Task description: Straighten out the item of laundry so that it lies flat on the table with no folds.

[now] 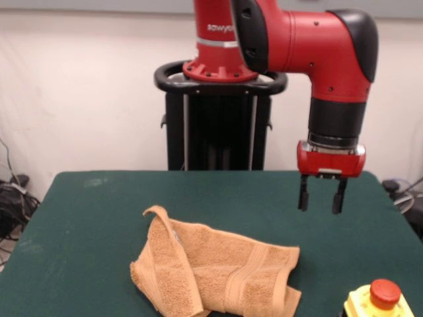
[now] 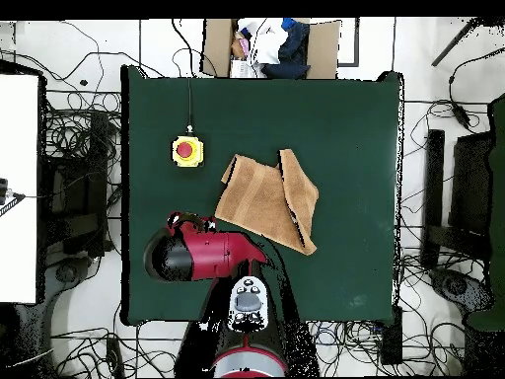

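One towel (image 1: 218, 272), one gripper (image 1: 321, 198), one yellow button box (image 1: 379, 304) with a red button on top, and one cardboard box of things at the table's (image 1: 92, 218) edge in the overhead view. The orange-tan towel lies rumpled on the green table, one side folded over on itself along a ridge that rises to a curled corner; a flat woven band runs across the unfolded part. The gripper hangs in the air with its two black fingers (image 1: 303, 195) spread apart and nothing between them. The towel sits lower on the table and off to one side of the gripper, well apart from it and not touching. The button box stands near the towel, on the gripper's side of it.
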